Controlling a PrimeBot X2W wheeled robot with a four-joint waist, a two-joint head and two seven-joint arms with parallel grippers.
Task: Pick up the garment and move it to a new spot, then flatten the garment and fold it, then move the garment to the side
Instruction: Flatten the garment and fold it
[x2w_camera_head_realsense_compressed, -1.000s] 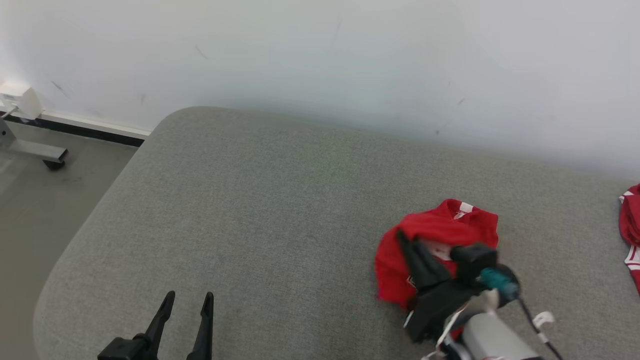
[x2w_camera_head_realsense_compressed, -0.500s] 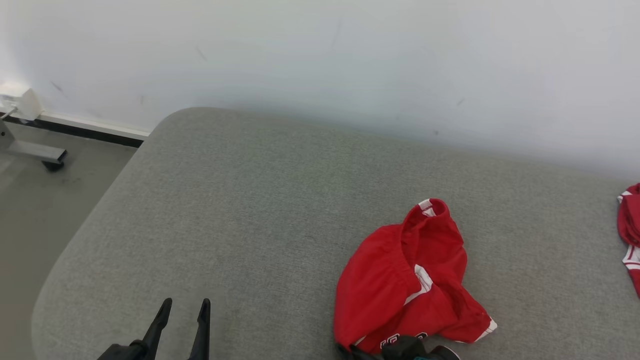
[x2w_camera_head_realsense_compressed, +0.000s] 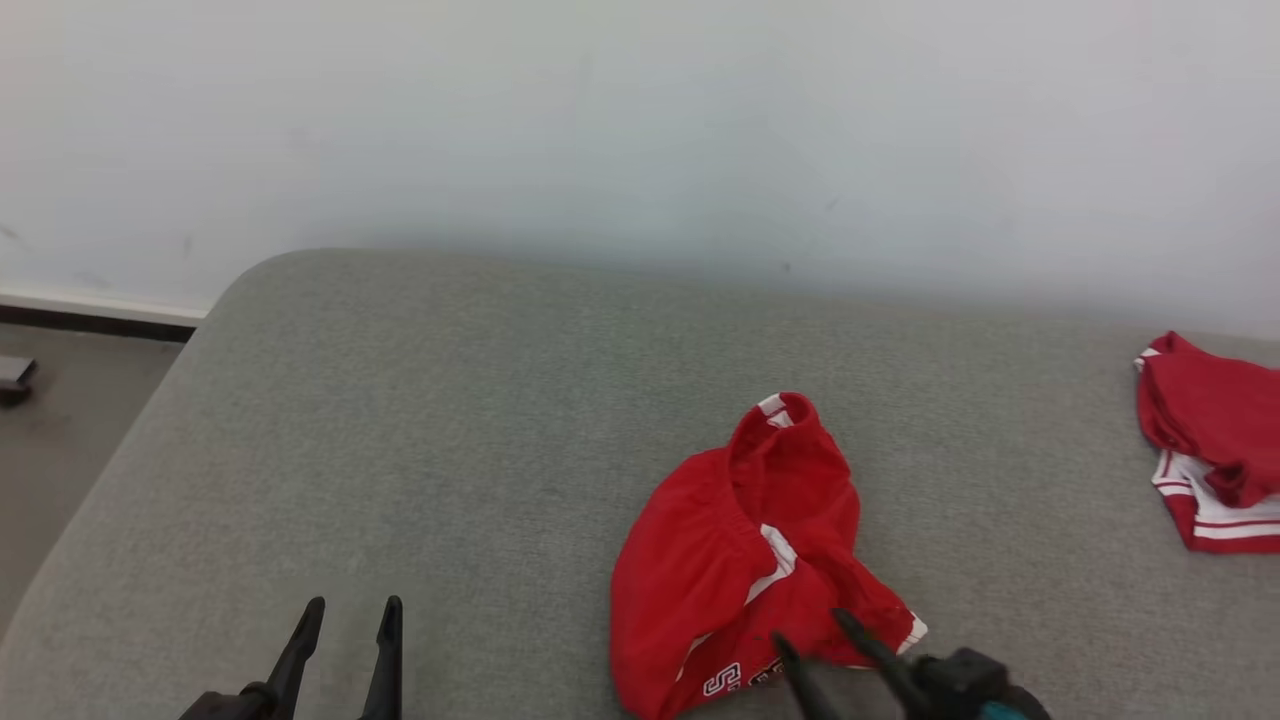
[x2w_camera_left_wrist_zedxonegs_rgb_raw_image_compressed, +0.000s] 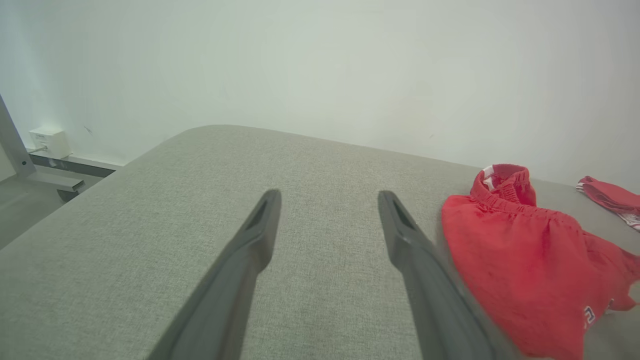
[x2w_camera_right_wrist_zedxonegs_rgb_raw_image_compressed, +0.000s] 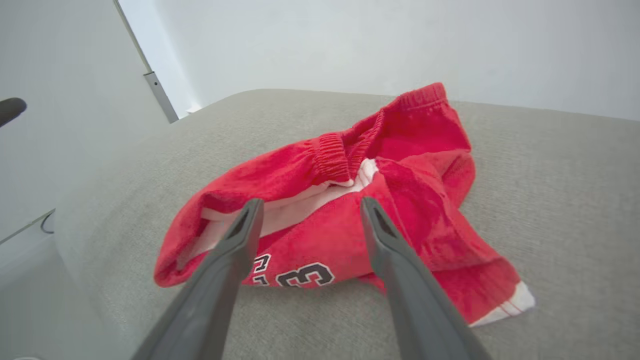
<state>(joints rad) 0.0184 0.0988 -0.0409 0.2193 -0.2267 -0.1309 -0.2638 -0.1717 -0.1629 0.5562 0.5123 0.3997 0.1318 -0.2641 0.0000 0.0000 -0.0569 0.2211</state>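
The red garment (x2w_camera_head_realsense_compressed: 740, 560) lies crumpled on the grey cushion (x2w_camera_head_realsense_compressed: 480, 420), right of centre and toward the near edge. It's a pair of shorts w/ an elastic waistband bunched up at the far end, white trim at the hems and black-and-white numerals on the near side. It rests on the cushion, held by neither arm.

R gripper (x2w_camera_head_realsense_compressed: 808, 627) sits at the near right, fingers pointing far-left over the near hem of the garment. In the right wrist view both fingers stand wide apart w/ nothing pinched betw. them. The shorts lie just past the tips, w/ the numerals showing in the gap. Whether the tips touch the cloth can't be told.

L gripper (x2w_camera_head_realsense_compressed: 354, 604) is at the near left, well apart from the garment. Its fingers are spread wide and empty over bare cushion. In the left wrist view the shorts lie to the right of them.

A second red piece (x2w_camera_head_realsense_compressed: 1210, 440) w/ white stripes lies at the far-right edge of the cushion, well apart from the shorts. A pale wall (x2w_camera_head_realsense_compressed: 640, 120) stands behind, and a strip of floor (x2w_camera_head_realsense_compressed: 60, 420) shows at far left.
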